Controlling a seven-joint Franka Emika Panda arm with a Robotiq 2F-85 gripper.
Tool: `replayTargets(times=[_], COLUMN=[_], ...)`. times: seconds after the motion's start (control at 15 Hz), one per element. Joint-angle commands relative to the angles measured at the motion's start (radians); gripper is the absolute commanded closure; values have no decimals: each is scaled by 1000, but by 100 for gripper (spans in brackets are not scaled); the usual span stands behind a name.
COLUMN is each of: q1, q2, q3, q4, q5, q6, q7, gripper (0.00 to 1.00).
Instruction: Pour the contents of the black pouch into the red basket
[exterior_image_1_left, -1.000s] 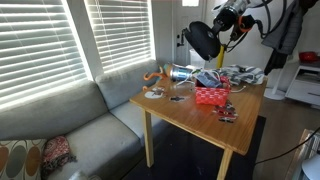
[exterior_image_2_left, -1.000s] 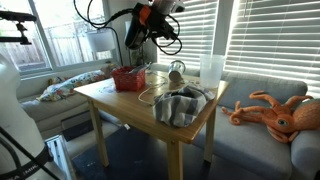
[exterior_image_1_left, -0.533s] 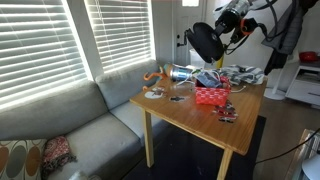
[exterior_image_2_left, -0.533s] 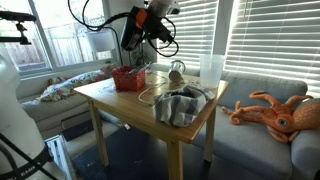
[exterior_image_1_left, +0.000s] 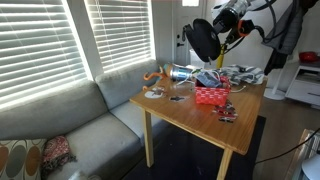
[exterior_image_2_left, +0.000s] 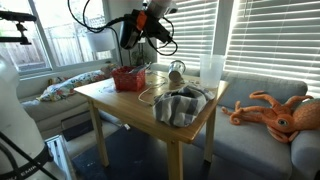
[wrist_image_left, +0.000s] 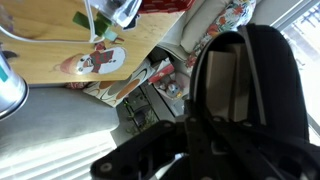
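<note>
The black pouch hangs in the air from my gripper, well above the table. In an exterior view the pouch is held above the red basket. The red basket stands on the wooden table, below and slightly to the side of the pouch. In the wrist view the pouch fills the right side, with my dark gripper fingers clamped on it. Light-coloured contents are visible in the open pouch.
On the table lie a grey cloth, a white cup, a silver can and small flat items. A grey sofa stands beside the table. An orange plush octopus lies on the sofa.
The gripper and the black pouch have shifted a little. The basket and the other objects have not moved.
</note>
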Motion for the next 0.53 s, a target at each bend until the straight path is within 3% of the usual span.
replayTargets(times=[0.0,0.47], q1=[8,-13], q2=[-33,-5], q3=[-19,-34], q4=[-20,-50], q5=[122,328], q6=[-17,-160], q7=[-113,-252], gripper=[99,99])
